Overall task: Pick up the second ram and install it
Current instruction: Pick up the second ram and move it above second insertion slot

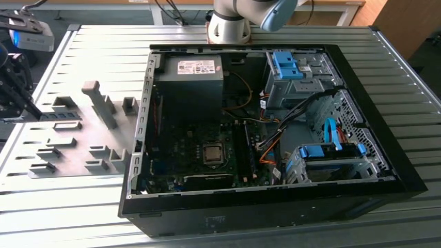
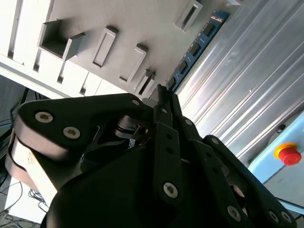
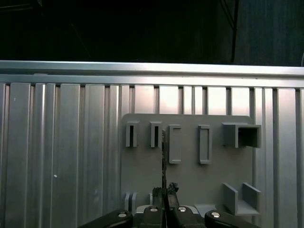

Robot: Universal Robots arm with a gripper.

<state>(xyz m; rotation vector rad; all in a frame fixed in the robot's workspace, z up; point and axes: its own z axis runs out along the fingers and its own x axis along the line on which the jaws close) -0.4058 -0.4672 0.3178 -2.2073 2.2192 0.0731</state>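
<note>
So the tool point(image 2: 161, 97) is clamped shut on the second ram point(image 2: 195, 46). In both wrist views the two fingertips pinch the flat faces of the stick, and most of its length pokes out past them. In the first wrist view the ram point(image 3: 164, 152) is edge-on, a thin line running straight out from the tool point(image 3: 166, 192) over the grey fixture plate point(image 3: 190, 183). I can't tell if it's fully clear of the plate or only just off it.

In the exterior view the tool point(image 1: 15, 101) sits at the far left over that fixture plate point(image 1: 90, 137), well apart from the open computer case point(image 1: 386, 173) and the long black slots point(image 1: 242, 150) on the board inside.

My take on doing this bit well:
- the grip is near one end, so the free end can swing or sag; slow, smooth moves, no jerks
- hold the stick dead straight in the jaws like it looks now, since any twist would probably show up as misalignment at the slot
- mind the raised grey blocks point(image 1: 100, 103) on the plate, as the long free end could clip one
- don't squeeze harder than needed, it's a thin board with chips on it, and the ribbed tabletop point(image 1: 413, 93) is no soft landing if it slips
</note>
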